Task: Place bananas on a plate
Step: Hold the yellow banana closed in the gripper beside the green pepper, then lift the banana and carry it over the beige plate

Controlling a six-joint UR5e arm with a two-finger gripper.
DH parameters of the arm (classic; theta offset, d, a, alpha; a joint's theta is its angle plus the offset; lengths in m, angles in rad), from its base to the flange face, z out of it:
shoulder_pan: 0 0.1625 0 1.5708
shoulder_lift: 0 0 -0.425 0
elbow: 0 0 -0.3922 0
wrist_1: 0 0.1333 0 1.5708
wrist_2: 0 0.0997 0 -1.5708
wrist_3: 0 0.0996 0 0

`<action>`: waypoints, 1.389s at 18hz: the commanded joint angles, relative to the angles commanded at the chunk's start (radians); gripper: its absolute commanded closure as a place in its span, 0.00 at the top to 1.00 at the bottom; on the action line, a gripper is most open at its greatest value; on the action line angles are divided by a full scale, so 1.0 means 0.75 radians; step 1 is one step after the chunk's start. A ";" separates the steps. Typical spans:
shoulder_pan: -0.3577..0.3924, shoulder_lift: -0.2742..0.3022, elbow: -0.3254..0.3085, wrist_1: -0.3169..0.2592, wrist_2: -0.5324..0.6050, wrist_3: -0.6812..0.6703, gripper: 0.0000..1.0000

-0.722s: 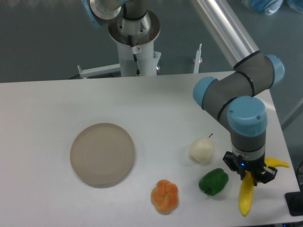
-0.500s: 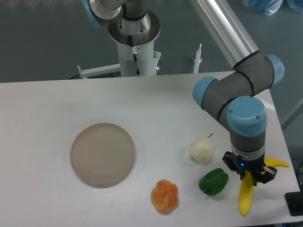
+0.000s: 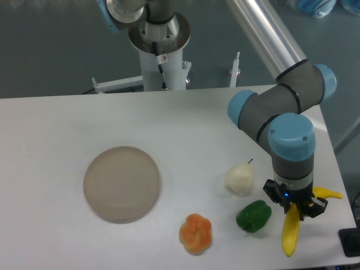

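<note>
The yellow banana [image 3: 291, 235] is held in the air above the table's front right, its curved far end [image 3: 328, 194] poking out to the right behind the wrist. My gripper [image 3: 295, 209] points straight down over the banana's middle, and its black jaws stand on either side of the fruit. The beige plate [image 3: 121, 183] sits bare at the left centre of the table, far from the gripper.
A green pepper [image 3: 253, 216] lies just left of the gripper. A white pear [image 3: 239, 178] sits behind it. An orange lumpy fruit [image 3: 195, 233] is near the front edge. The robot's base column [image 3: 161, 53] stands at the back. A dark object [image 3: 350, 242] sits at the right edge.
The gripper and the banana have shifted very slightly to the left. Nothing else has moved.
</note>
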 joint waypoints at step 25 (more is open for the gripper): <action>-0.390 0.452 -0.466 -0.174 -0.190 -1.044 0.22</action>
